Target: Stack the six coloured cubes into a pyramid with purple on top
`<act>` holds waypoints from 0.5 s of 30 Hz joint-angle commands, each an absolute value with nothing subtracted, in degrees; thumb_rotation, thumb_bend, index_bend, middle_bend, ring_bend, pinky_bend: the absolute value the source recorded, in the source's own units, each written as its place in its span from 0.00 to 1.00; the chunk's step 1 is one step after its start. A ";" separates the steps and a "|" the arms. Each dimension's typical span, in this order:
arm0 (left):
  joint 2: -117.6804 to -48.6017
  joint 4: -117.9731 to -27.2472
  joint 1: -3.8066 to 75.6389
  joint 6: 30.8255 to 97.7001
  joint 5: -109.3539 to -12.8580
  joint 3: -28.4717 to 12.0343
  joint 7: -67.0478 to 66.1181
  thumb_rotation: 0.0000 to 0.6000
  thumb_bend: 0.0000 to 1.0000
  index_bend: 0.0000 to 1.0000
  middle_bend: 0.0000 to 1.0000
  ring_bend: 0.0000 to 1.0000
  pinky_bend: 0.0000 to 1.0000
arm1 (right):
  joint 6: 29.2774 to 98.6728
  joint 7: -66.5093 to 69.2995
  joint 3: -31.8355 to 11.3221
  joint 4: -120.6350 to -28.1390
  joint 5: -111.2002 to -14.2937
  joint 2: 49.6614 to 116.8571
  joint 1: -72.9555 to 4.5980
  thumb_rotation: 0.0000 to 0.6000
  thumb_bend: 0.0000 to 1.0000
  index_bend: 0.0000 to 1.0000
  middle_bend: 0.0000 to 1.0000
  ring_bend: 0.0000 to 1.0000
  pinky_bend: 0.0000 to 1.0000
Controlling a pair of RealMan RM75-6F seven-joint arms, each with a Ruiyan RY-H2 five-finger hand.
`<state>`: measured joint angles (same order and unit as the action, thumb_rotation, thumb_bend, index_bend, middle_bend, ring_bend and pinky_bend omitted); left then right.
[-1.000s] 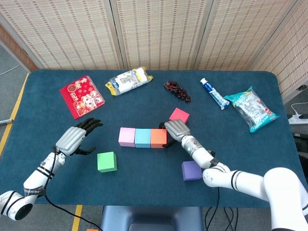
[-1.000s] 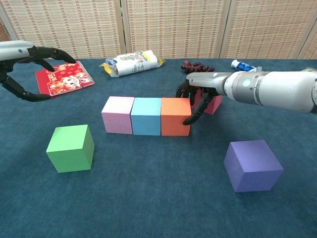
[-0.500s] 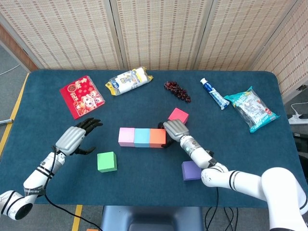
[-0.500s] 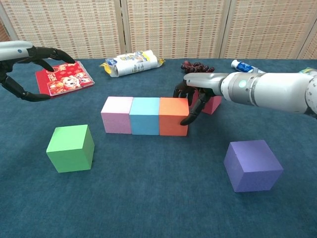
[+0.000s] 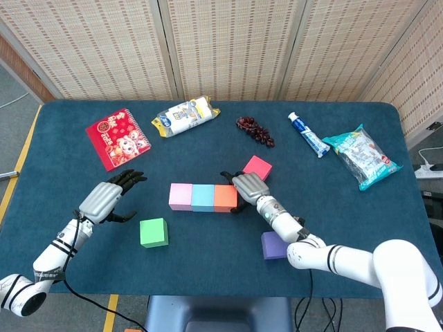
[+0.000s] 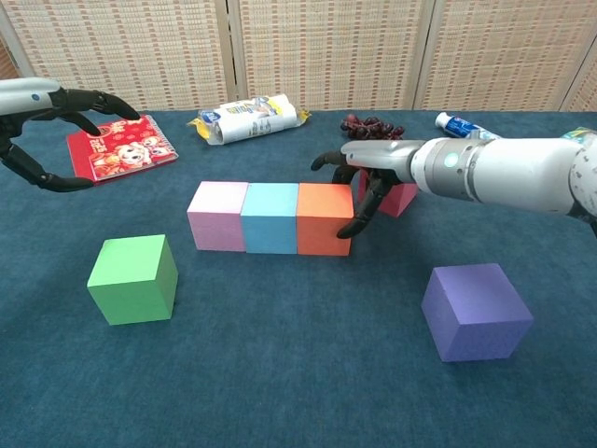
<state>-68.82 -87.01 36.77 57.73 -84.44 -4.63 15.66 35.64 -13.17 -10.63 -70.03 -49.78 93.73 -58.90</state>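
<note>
The head view looks steeply down from above the table's near edge, taking in the whole table [image 5: 83, 166] up to the screens behind. The chest view sits low and close, facing across. Both share the row of cubes [image 5: 203, 197].

We see a matt, felt-like blue cloth [image 6: 280, 392] over the table, smooth matt cubes like the purple one [image 6: 476, 310], glossy plastic snack bag [image 5: 361, 156] at two o'clock, woven screen panels [image 5: 228, 41] behind
</note>
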 commanded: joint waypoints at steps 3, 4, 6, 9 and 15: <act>-68.89 -86.95 36.77 57.75 -84.52 -4.60 15.74 1.00 0.31 0.13 0.07 0.02 0.17 | 35.32 -13.72 -10.27 -70.44 -49.25 93.48 -59.17 1.00 0.26 0.10 0.35 0.24 0.44; -68.90 -86.95 36.76 57.77 -84.53 -4.60 15.76 1.00 0.31 0.13 0.07 0.02 0.17 | 35.25 -13.85 -10.16 -70.59 -49.18 93.39 -59.22 1.00 0.26 0.10 0.34 0.24 0.44; -68.89 -86.97 36.74 57.83 -84.60 -4.56 15.73 1.00 0.31 0.13 0.07 0.02 0.17 | 34.88 -14.11 -9.92 -71.17 -48.94 92.93 -59.37 1.00 0.26 0.06 0.32 0.23 0.42; -68.85 -87.05 36.68 57.88 -84.58 -4.54 15.65 1.00 0.31 0.13 0.07 0.02 0.17 | 34.64 -14.44 -9.58 -72.14 -48.77 92.12 -59.47 1.00 0.25 0.01 0.25 0.18 0.37; -68.63 -87.42 36.61 58.10 -84.62 -4.58 15.42 1.00 0.31 0.12 0.07 0.02 0.17 | 35.07 -15.04 -9.16 -74.68 -49.35 90.21 -59.43 1.00 0.16 0.00 0.09 0.03 0.20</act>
<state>-68.68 -87.36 36.63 58.05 -84.60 -4.58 15.47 34.74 -14.70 -9.37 -73.40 -48.91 91.19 -59.47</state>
